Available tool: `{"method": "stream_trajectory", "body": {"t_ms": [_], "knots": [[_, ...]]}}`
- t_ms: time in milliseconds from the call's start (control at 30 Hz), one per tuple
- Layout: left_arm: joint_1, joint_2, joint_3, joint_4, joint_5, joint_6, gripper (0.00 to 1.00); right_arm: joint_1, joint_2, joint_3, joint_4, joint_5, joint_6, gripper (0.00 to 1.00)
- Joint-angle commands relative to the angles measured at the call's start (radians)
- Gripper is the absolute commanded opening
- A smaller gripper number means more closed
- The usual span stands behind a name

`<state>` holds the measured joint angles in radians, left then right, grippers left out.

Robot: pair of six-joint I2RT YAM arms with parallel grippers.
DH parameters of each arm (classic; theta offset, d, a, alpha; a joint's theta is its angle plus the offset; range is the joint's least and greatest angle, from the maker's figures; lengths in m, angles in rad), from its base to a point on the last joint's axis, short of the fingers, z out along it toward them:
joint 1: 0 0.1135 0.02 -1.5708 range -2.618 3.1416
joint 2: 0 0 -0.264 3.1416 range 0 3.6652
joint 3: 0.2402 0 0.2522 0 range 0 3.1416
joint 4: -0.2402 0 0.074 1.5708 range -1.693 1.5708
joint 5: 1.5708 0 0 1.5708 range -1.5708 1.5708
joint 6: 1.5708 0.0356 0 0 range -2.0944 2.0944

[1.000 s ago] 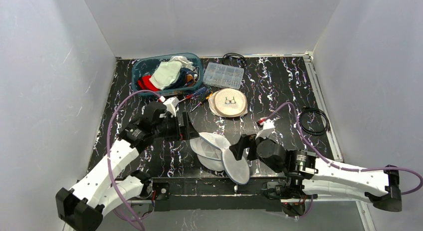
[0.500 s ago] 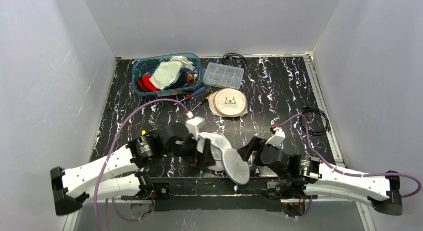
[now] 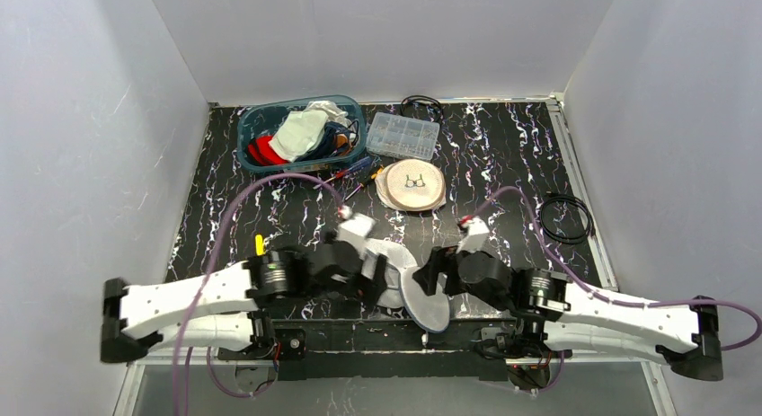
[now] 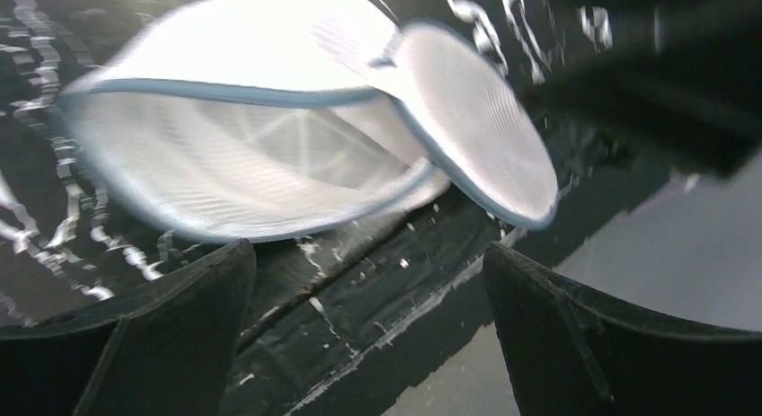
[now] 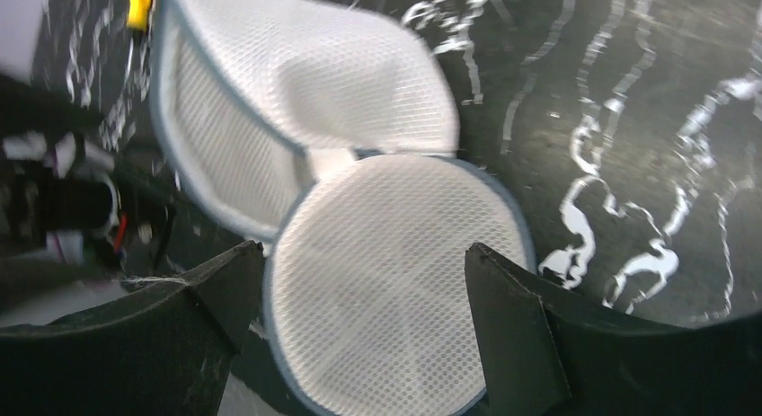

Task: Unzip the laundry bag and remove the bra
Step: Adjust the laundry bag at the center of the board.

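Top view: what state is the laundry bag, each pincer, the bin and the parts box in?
laundry bag: unzipped, two mesh halves spread open.
left pincer: open, empty.
right pincer: open, empty, over the bag.
teal bin: uncovered, heaped full.
parts box: lid looks shut.

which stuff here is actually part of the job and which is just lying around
Job in hand:
- laundry bag
- left end effector, open
- right end effector, open

Lying about:
- blue bin of clothes
- clear parts box
- round stack
- screwdrivers
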<state>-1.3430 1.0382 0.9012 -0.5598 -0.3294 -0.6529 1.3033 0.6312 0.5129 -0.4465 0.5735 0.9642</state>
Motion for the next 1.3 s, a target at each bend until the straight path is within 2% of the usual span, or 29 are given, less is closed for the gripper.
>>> {"method": "stream_trajectory", "body": {"t_ms": [0,167,267,433,533,600,667,800,933,1200,1267], "knots": [[0.147,-0.214,-0.057,-0.067,-0.089,-0.117,0.94,0.003,0.162,0.147,0.081,-0.268,-0.343,0.9],[0.322,-0.192,-0.037,-0.174,-0.029,-0.132,0.95,0.038,0.282,0.254,-0.074,-0.372,-0.472,0.91],[0.403,-0.16,-0.059,-0.132,0.052,-0.122,0.98,0.087,0.323,0.289,-0.164,-0.343,-0.475,0.94],[0.482,-0.113,-0.103,-0.007,0.165,-0.105,0.98,0.165,0.392,0.302,-0.266,-0.272,-0.425,0.94],[0.506,-0.076,-0.115,0.038,0.229,-0.09,0.96,0.184,0.436,0.301,-0.29,-0.263,-0.406,0.85],[0.509,-0.067,-0.123,0.062,0.251,-0.079,0.93,0.189,0.458,0.311,-0.305,-0.258,-0.397,0.73],[0.509,-0.074,-0.14,0.085,0.267,-0.071,0.89,0.19,0.466,0.324,-0.307,-0.248,-0.385,0.54],[0.51,-0.093,-0.181,0.142,0.296,-0.047,0.76,0.191,0.444,0.358,-0.233,-0.227,-0.367,0.23],[0.51,-0.082,-0.185,0.161,0.303,-0.022,0.48,0.189,0.438,0.409,-0.17,-0.175,-0.354,0.04],[0.511,-0.116,-0.18,0.15,0.257,0.006,0.09,0.185,0.378,0.459,-0.078,-0.042,-0.218,0.01],[0.511,-0.131,-0.176,0.135,0.241,0.013,0.0,0.178,0.364,0.473,-0.099,-0.003,-0.178,0.01]]}}
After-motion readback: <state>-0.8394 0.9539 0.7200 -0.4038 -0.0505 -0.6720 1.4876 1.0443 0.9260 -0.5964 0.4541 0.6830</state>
